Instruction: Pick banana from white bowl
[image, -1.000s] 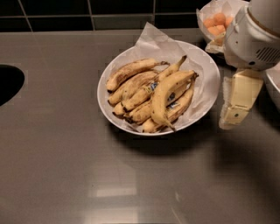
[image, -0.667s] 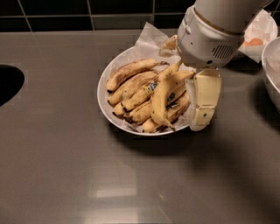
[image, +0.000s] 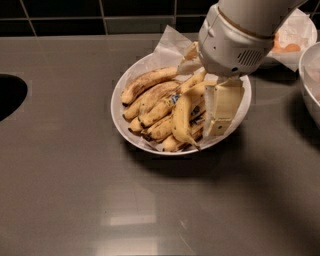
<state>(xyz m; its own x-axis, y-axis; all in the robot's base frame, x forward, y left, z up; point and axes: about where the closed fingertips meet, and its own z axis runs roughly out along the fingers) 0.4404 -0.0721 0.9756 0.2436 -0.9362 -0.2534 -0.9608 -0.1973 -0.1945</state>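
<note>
End effector (image: 216, 114) over the white bowl (image: 117, 103), hiding part of the banana (image: 181, 120), grip unclear

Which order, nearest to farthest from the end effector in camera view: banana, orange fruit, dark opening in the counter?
End effector hangs over the white bowl, on its right side.
1. Banana, just left of it.
2. Orange fruit, back right.
3. Dark opening, far left edge.

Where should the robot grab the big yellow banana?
Probably around its middle, from straight above: the banana lies on top of the pile in the white bowl, with smaller bananas crowding its left. The end effector hangs over the bowl's right half, beside it.
</note>
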